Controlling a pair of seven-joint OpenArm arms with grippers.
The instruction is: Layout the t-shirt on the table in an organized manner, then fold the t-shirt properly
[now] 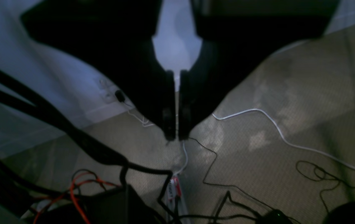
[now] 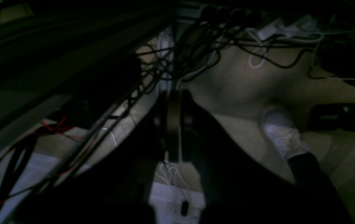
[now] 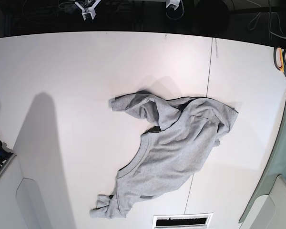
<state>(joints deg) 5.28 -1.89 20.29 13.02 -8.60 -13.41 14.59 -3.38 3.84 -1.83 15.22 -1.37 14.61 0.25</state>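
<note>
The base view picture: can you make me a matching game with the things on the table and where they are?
Things:
1. t-shirt
2. scissors
3. green-grey cloth
4. dark seam line

Places or states:
A. hanging along the right edge of the table
B. crumpled in the middle, not laid flat
C. running straight across the white top, passing under the shirt
D. lying at the far right corner, orange handles

Right pairs: 1-B, 2-D, 3-A, 4-C
</note>
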